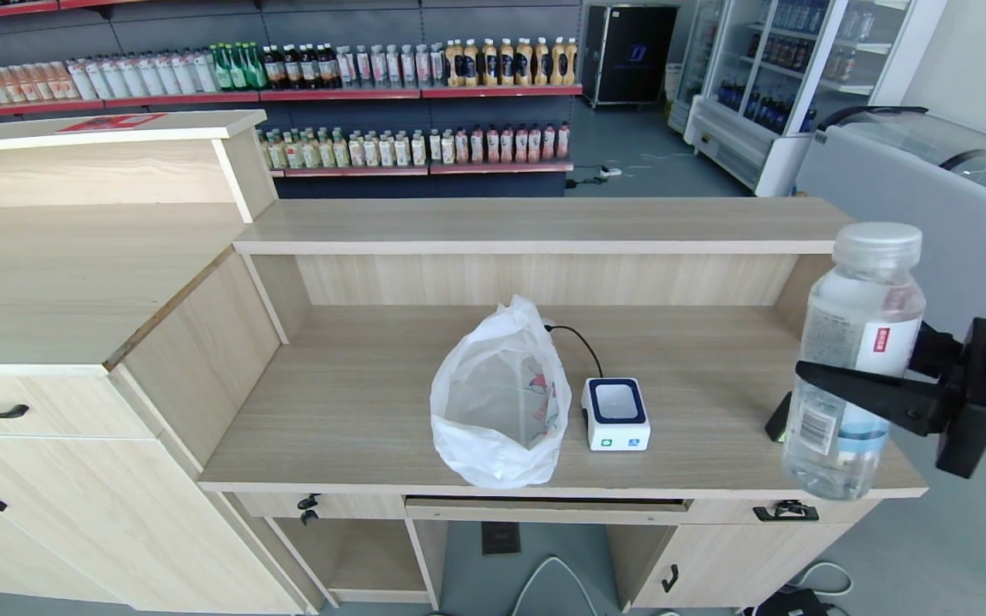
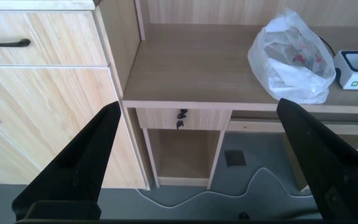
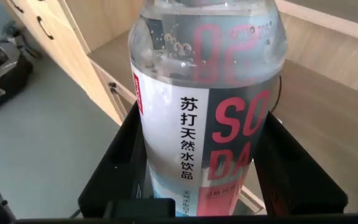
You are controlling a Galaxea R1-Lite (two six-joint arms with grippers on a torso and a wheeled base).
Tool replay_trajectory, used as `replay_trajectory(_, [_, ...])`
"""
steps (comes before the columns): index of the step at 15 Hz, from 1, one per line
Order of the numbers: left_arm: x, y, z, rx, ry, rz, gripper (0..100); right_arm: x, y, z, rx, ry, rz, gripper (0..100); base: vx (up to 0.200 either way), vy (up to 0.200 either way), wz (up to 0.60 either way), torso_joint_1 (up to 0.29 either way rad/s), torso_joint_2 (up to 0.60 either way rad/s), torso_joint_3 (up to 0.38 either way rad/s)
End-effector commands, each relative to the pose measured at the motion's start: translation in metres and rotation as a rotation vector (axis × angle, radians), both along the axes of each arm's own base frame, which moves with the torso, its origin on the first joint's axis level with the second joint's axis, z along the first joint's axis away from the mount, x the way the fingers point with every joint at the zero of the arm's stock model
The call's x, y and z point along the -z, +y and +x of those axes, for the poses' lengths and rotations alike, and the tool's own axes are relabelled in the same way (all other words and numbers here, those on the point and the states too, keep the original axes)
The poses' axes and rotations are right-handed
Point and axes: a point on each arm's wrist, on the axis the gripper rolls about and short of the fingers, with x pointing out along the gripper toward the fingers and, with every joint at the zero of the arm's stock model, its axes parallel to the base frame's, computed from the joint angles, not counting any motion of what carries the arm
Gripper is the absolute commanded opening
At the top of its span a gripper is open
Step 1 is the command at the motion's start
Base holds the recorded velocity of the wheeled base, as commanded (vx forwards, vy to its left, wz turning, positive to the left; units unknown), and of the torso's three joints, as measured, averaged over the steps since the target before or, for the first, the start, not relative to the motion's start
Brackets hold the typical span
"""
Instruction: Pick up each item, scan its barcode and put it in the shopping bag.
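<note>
Standing upright inside the right claw (image 1: pixel 831 376), a water bottle (image 1: pixel 861 299).

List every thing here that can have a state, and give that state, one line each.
bottle: capped, upright, held in the air
right gripper: shut on the bottle
left gripper: open, holding nothing
shopping bag: mouth open, standing on counter
scanner: face up on counter, beside bag

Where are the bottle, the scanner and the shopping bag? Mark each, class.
bottle (image 1: pixel 852 338): head view, on its label.
scanner (image 1: pixel 615 402): head view, on its top window.
shopping bag (image 1: pixel 493 402): head view, on its front side.
</note>
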Motion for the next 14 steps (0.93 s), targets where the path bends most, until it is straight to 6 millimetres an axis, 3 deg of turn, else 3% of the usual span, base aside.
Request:
replay_trajectory(1, [0.000,0.000,0.000,0.000,0.000,0.000,100,0.030,-0.019,0.040,0.162,0.021,-0.146,0,0.000,0.000,0.00,0.000,0.00,0.000])
replay_trajectory(5, [0.000,0.000,0.000,0.000,0.000,0.000,100,0.051,-0.050,0.076,0.262,-0.154,-0.438,0,0.000,0.000,0.00,0.000,0.00,0.000])
replay_trajectory(12, [0.000,0.000,0.000,0.000,0.000,0.000,100,0.067,-0.071,0.094,0.253,-0.348,-0.744,0,0.000,0.000,0.00,0.000,0.00,0.000])
replay_trajectory(14, [0.000,0.000,0.000,0.000,0.000,0.000,100,0.063,-0.071,0.096,0.198,-0.435,-0.791,0,0.000,0.000,0.60,0.002,0.00,0.000])
